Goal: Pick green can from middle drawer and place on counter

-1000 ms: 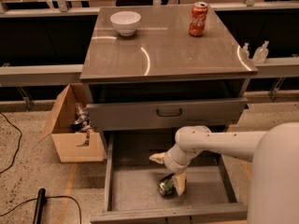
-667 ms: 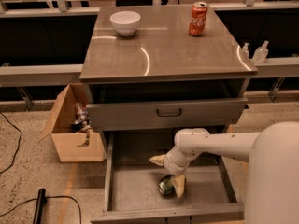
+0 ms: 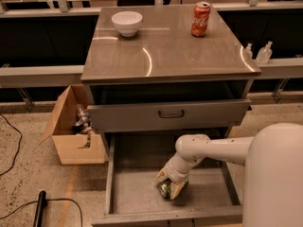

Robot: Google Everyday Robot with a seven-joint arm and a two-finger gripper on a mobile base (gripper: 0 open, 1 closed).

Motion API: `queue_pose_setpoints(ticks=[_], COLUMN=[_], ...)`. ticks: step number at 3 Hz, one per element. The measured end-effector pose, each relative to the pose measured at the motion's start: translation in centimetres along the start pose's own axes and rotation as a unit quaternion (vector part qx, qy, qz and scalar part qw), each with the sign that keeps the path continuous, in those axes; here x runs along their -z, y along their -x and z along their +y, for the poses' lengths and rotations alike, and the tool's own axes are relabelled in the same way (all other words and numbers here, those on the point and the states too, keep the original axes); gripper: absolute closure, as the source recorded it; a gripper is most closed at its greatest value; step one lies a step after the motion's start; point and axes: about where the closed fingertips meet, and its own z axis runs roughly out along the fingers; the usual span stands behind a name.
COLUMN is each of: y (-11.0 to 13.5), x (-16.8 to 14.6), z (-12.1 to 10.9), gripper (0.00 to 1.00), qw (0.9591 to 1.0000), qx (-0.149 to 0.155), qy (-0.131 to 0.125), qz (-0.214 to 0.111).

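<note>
The green can lies on the floor of the open middle drawer, near its centre front. My gripper reaches down into the drawer from the right on its white arm. Its tan fingers stand on either side of the can, closing on it. The can still rests low on the drawer floor and the fingers partly hide it. The counter is the glossy grey-brown top of the cabinet above.
A red cola can and a white bowl stand at the back of the counter. The closed drawer front with a dark handle overhangs the open drawer. A cardboard box sits left of the cabinet. My white body fills the lower right.
The fingers were spread wide over the can; they are now drawing together around it. The arm has shifted slightly down toward the can.
</note>
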Motion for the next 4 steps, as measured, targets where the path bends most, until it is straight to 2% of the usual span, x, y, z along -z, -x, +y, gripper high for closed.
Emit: queue_pose_setpoints(ticks=[1,2,3,4], y=[0.1,0.6,1.7,3.2], x=[0.0,3.0,9.7,17.9], z=[0.1,-0.1,0.8,2.0], gripper=[0.64,0.87,1.00,1.00], qw=[1.0000,0.9991,0.9926,0.9800], qx=[0.001,-0.024,-0.081,-0.129], qy=[-0.002,-0.035,-0.089,-0.150], qz=[-0.004,-0.001,0.015,0.021])
